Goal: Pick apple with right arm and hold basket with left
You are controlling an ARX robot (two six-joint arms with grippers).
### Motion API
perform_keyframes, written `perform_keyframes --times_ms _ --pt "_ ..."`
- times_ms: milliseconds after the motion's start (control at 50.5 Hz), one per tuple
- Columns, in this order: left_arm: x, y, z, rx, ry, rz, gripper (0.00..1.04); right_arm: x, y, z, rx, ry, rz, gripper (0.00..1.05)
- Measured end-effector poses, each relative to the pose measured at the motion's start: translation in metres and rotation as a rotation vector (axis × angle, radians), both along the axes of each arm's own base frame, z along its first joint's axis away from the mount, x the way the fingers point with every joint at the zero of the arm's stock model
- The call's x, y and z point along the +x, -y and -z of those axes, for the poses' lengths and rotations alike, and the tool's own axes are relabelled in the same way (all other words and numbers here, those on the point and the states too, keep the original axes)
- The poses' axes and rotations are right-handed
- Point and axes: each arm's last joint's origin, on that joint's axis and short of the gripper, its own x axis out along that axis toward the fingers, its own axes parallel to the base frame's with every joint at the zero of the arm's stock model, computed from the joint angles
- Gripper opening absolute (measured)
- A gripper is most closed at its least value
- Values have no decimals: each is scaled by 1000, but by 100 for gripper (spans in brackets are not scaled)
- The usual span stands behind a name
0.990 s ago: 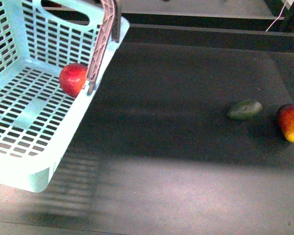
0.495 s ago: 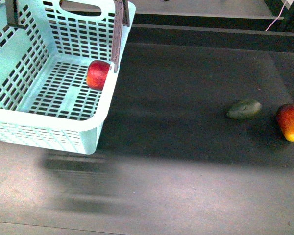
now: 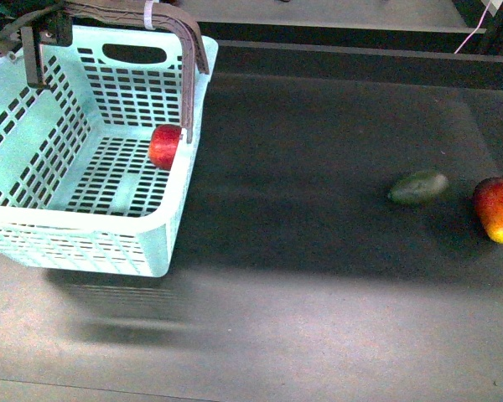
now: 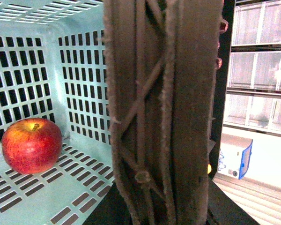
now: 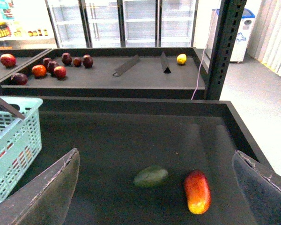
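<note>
Already, the apple [image 3: 165, 146] lies inside the turquoise basket [image 3: 33, 226], at ten o'clock of the dark surface [image 3: 318, 209]. Left tool [image 3: 40, 25] pinches its brown handle [image 3: 189, 75]; right tool [image 5: 155, 153] hangs spread, empty. Both task parts look done.

The basket [image 3: 84, 219], steeply tipped at the frame's upper left a second ago, now hangs nearly level; the apple [image 3: 165, 146] has stayed by its right wall.

At the far left, the left gripper [image 3: 44, 29] closes around the handle [image 3: 189, 59] of the basket [image 3: 101, 239]. The right gripper [image 5: 154, 157] hovers on the right side, its fingers [image 5: 51, 187] spread wide apart.
</note>
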Motion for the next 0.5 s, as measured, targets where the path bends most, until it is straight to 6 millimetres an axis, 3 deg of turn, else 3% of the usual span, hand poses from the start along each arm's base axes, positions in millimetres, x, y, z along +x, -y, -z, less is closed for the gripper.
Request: perform_keyframes --times_ms 257,436,495 --pt "-11 -5 9 -27 -20 -21 21 0 0 0 0 0 0 96" --pt "-20 -6 10 -39 -30 -40 49 0 0 0 0 0 0 96" --pt "-22 -5 4 -41 -20 -43 64 0 0 0 0 0 0 96"
